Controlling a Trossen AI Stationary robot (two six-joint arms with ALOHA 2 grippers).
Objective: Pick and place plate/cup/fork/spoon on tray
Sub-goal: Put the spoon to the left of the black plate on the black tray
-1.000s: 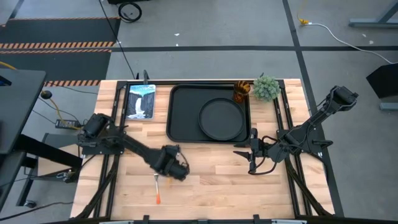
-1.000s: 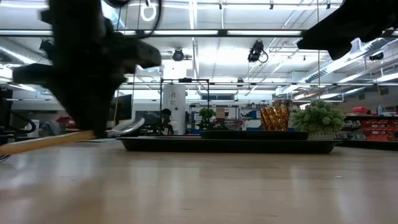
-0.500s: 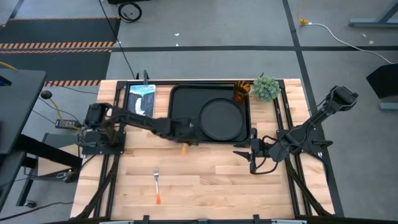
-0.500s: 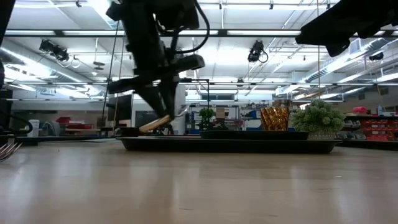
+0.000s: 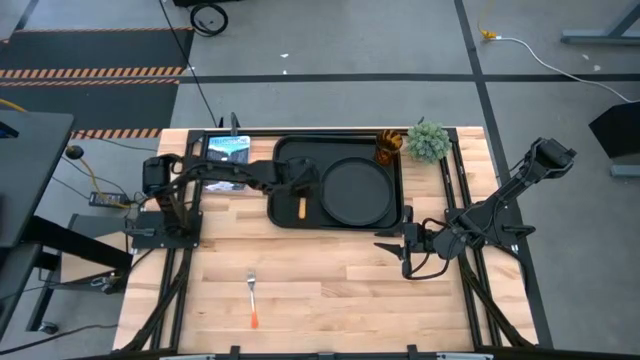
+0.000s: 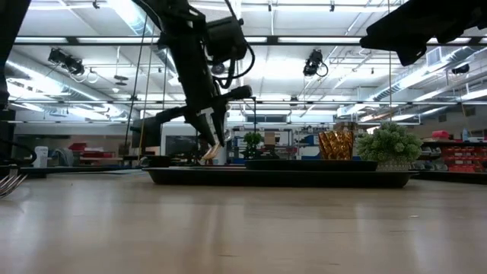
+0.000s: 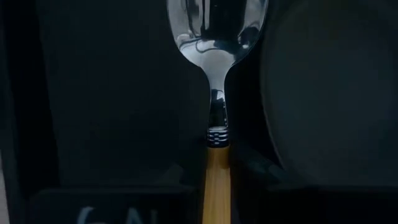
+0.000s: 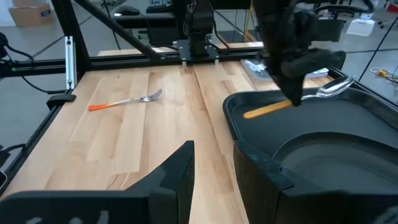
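My left gripper (image 5: 300, 186) is shut on the spoon (image 7: 215, 74), which has a silver bowl and an orange handle, over the left part of the black tray (image 5: 285, 150). The round black plate (image 5: 355, 190) lies in the tray's right part. The amber cup (image 5: 388, 147) stands at the tray's far right corner. The fork (image 5: 253, 298) lies flat on the wood near the table's near edge. My right gripper (image 5: 403, 245) waits open and empty by the tray's near right corner. My left gripper pinches the spoon's orange handle (image 7: 217, 177) between its two fingers, just behind the silver neck. The fingers come from above, pointing down, and lie across the handle. The spoon is lifted just above the tray floor, its bowl (image 8: 336, 87) toward the far edge and its handle end (image 5: 302, 208) toward the near edge.
A blue-white picture card (image 5: 228, 152) lies left of the tray. A green potted plant (image 5: 428, 140) stands right of the cup. Bare wood lies between the tray and the table's near edge, around the fork.
My left gripper has carried the spoon from beside the fork toward the table's far edge and a little right, to above the tray's left part. The spoon has stayed in its hold. The fork has kept its place.
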